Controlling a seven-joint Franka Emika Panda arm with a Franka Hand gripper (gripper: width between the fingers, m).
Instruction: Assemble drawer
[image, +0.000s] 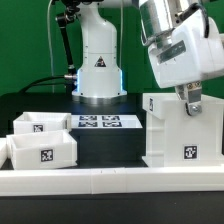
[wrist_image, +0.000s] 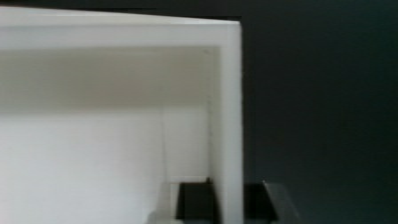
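Observation:
The drawer's tall white housing (image: 180, 130) stands at the exterior view's right, with a tag on its front. My gripper (image: 191, 102) sits on the housing's top edge. In the wrist view the gripper (wrist_image: 228, 205) straddles a thin white wall of the housing (wrist_image: 228, 110), with one dark finger (wrist_image: 196, 203) on each side, pressed against it. Two shallow white trays lie at the exterior view's left, one farther back (image: 40, 123) and one nearer (image: 45, 150), each with a tag.
The marker board (image: 100, 122) lies on the black table between the trays and the housing, in front of the robot's base (image: 98, 70). A long low white rail (image: 100, 181) runs along the front edge.

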